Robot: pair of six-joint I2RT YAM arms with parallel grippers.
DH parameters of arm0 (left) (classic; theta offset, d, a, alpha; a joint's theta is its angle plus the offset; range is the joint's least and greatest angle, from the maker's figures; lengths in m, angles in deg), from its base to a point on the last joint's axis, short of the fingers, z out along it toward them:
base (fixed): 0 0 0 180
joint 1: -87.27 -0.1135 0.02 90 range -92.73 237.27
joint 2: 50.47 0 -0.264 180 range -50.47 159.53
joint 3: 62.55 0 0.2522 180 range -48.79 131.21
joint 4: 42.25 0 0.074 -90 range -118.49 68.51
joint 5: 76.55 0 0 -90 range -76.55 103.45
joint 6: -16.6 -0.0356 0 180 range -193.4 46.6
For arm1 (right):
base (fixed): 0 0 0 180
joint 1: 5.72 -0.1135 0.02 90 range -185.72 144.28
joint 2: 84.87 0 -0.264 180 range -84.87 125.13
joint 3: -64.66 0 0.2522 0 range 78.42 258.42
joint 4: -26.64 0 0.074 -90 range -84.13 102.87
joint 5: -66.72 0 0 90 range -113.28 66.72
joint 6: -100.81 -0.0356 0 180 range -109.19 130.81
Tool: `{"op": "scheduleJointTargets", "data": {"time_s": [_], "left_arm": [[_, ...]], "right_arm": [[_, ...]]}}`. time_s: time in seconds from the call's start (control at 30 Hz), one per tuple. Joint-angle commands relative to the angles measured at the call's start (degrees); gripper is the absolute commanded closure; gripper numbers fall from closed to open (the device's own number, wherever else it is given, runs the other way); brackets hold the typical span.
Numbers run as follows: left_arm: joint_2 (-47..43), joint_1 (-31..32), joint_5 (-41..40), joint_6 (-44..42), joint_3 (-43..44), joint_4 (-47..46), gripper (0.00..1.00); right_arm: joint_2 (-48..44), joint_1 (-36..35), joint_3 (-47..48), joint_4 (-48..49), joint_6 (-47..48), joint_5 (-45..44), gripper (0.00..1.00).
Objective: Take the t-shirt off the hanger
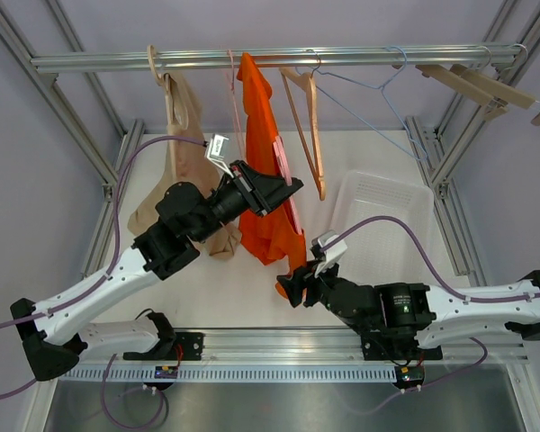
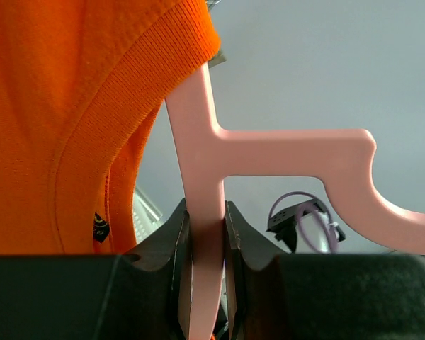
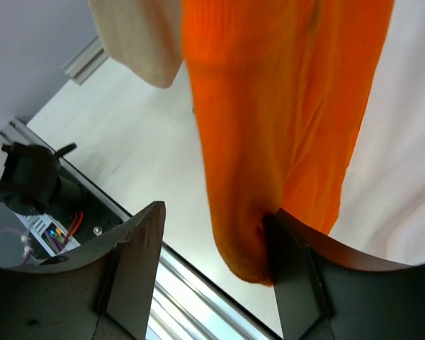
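White counter [image 1: 207,288] inside an aluminium frame, grey walls; one rail [image 1: 360,58] spans 12 o'clock. Two garments hang from it: one orange t-shirt [image 1: 268,229] on a pink hanger [image 2: 290,152], one beige garment [image 1: 184,153] at its 9 o'clock. One white basket [image 1: 378,177] sits at 3 o'clock. Left claw [image 2: 207,241] is clamped on the pink hanger. Right claw [image 3: 216,212] stands apart, the t-shirt hem between its fingers.

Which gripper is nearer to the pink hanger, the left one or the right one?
Left. The left gripper has its jaws closed on the pink hanger itself; the right gripper is lower, open around the hem of the orange t-shirt.
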Motion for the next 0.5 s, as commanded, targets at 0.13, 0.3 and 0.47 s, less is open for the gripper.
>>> {"op": "scheduleJointTargets", "data": {"time_s": [0.13,0.3,0.47], "left_arm": [[-0.6,0.0,3.8,0.7,4.3,-8.4,1.00],[-0.6,-1.1,7.3,2.7,6.9,-9.3,1.00],[1.3,-1.4,14.4,5.1,14.9,-8.5,1.00]], "right_arm": [[-1.2,-1.8,-2.5,2.9,-3.0,-2.2,0.93],[0.1,-3.2,-6.0,4.7,-4.8,-1.7,1.00],[2.8,-3.2,-10.2,5.7,-10.4,-3.4,1.00]]}}
